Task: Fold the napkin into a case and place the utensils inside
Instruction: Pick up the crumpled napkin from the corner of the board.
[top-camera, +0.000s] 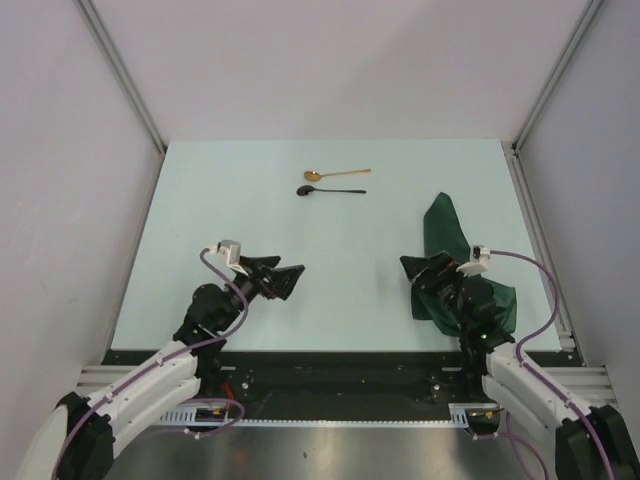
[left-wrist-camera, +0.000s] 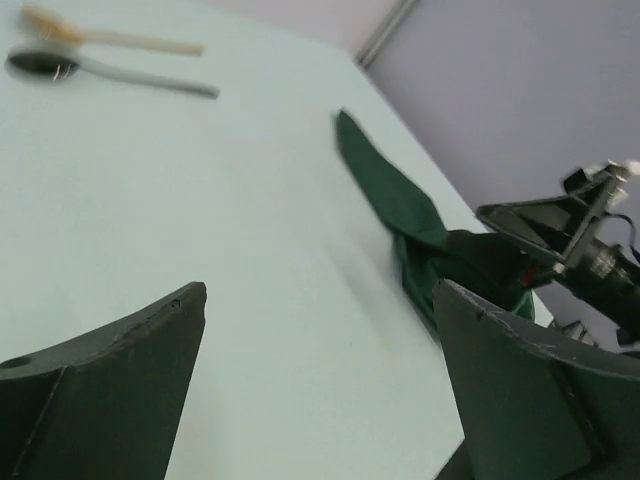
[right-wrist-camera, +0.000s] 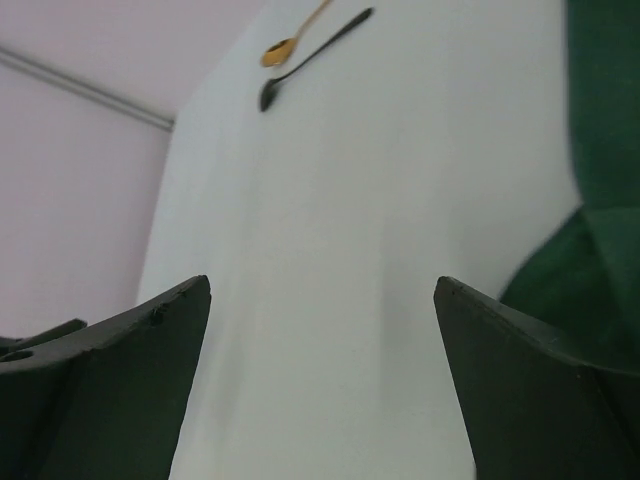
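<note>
The dark green napkin lies rumpled on the right side of the table: a narrow tongue points away and a wider bunch lies near. No case is in view. My right gripper hovers open at the left edge of that bunch, with nothing between its fingers; the napkin fills the right of its wrist view. My left gripper stands open and empty over bare table at the near left. The utensils lie side by side at the far middle: a gold spoon and, just nearer, a black spoon.
The pale green table is bounded by grey walls on three sides and aluminium rails, one along the right edge. The arm bases sit along the near edge. The left wrist view shows the napkin and right gripper.
</note>
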